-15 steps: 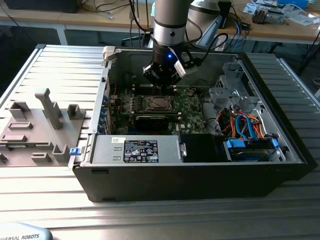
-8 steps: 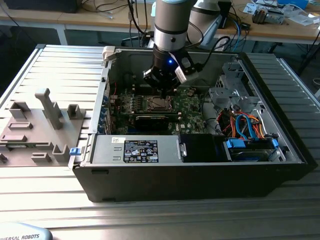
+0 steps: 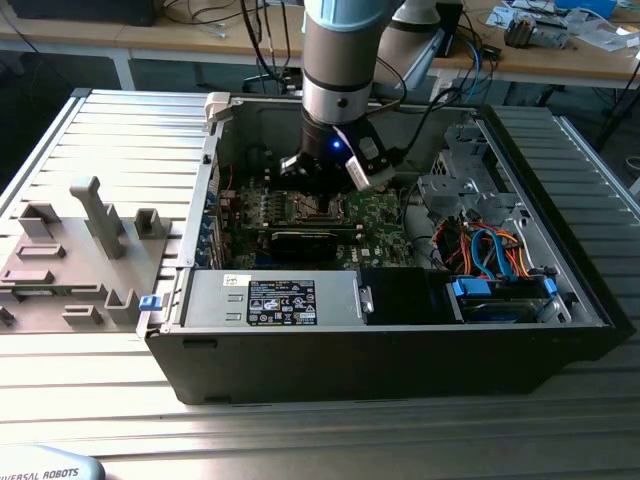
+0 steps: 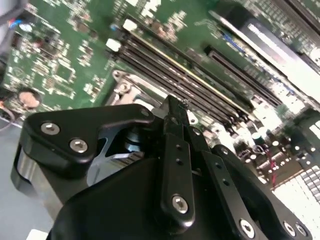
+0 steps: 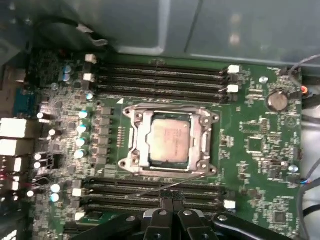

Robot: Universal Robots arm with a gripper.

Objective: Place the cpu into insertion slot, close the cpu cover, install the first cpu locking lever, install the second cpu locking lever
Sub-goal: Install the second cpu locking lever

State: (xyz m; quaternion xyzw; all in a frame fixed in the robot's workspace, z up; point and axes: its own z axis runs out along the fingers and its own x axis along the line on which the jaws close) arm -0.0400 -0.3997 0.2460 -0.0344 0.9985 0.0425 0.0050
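In the first wrist view the cpu (image 5: 170,141) lies in the insertion slot (image 5: 128,164), its dull silver top showing through the cut-out of the cpu cover (image 5: 142,142), which lies flat over it. A thin wire lever (image 5: 165,189) runs slanted along the socket's side nearest my gripper (image 5: 169,201). The black fingers are shut together with nothing seen between them, their tips just short of that lever. In the second wrist view the gripper (image 4: 176,107) hovers close to a socket corner (image 4: 122,89). In the exterior view the gripper (image 3: 322,185) hangs over the socket (image 3: 318,209).
Memory slots (image 5: 160,75) flank the socket on two sides. A long black card (image 3: 305,243) sits in front of it, then the power supply (image 3: 280,298). Drive cage and coloured cables (image 3: 490,250) are at the exterior view's right. The case walls (image 3: 215,150) enclose the board. A grey fixture plate (image 3: 80,250) lies outside.
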